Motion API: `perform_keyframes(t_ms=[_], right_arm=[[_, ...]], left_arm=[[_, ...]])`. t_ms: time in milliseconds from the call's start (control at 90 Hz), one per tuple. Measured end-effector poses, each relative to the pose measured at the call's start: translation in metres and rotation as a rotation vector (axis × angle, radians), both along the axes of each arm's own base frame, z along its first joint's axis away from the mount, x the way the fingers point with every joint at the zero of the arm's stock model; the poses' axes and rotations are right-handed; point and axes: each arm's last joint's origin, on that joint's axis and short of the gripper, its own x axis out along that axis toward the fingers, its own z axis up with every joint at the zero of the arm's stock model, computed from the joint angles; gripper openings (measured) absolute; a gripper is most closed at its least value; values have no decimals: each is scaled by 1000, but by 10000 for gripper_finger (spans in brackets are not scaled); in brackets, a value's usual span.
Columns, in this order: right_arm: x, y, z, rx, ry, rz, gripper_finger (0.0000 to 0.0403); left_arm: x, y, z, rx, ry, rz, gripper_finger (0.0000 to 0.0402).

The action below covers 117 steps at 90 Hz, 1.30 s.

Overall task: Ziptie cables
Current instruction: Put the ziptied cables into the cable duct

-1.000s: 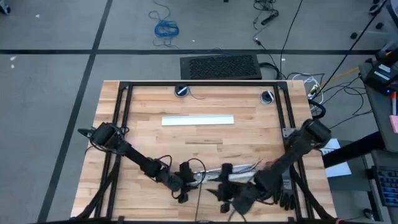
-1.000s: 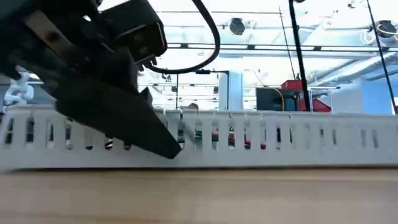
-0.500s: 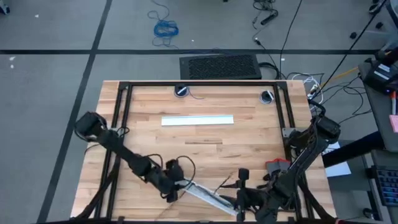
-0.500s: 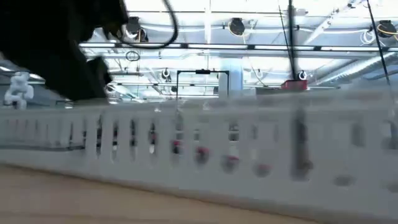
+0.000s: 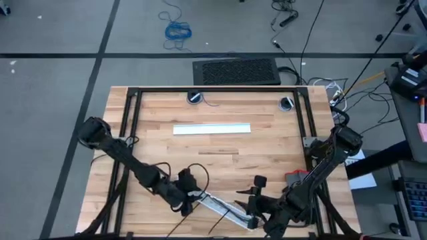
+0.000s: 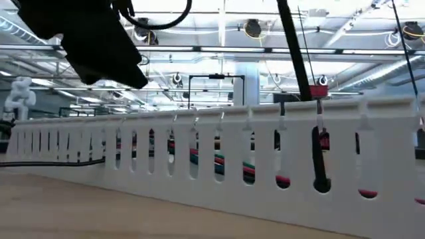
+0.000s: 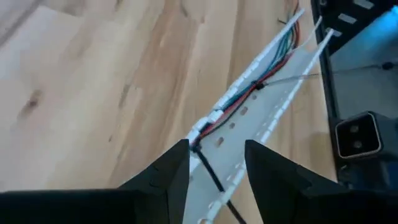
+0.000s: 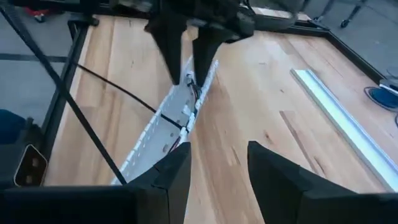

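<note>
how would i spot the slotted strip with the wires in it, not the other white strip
Start at the wooden table and look to its near edge, between the two arms. The slotted strip lies slanted there, its one end at the left hand and the right hand by the other. Unlike the plain white strip lying straight mid-table, it carries coloured wires.

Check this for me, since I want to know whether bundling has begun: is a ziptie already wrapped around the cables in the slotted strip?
Yes, in the left wrist view a dark ziptie crosses the cables lying in the slotted strip.
</note>
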Motion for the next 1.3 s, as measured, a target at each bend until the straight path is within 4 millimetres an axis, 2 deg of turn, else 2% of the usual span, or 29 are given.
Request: perform_keyframes(t_ms=[111, 244, 456, 800, 1000, 1222, 1300], right_arm=[[8, -3, -7, 18, 32, 5, 145], [24, -10, -29, 32, 100, -19, 145], [41, -20, -54, 51, 183, -28, 145], [43, -18, -52, 64, 183, 16, 145], [43, -18, -52, 59, 185, 17, 145], [43, -19, -48, 51, 173, 26, 145], [42, -19, -44, 54, 169, 31, 143]], left_arm=[[-7, 2, -7, 75, 71, 11, 152], [-14, 3, -23, 150, 185, 14, 152], [-16, 0, -34, 197, 231, 17, 152], [-23, 8, -42, 187, 344, 110, 152], [-22, 11, -47, 148, 404, 108, 152], [-15, 6, -24, 108, 424, 125, 152], [-20, 14, -22, 145, 510, 194, 152]])
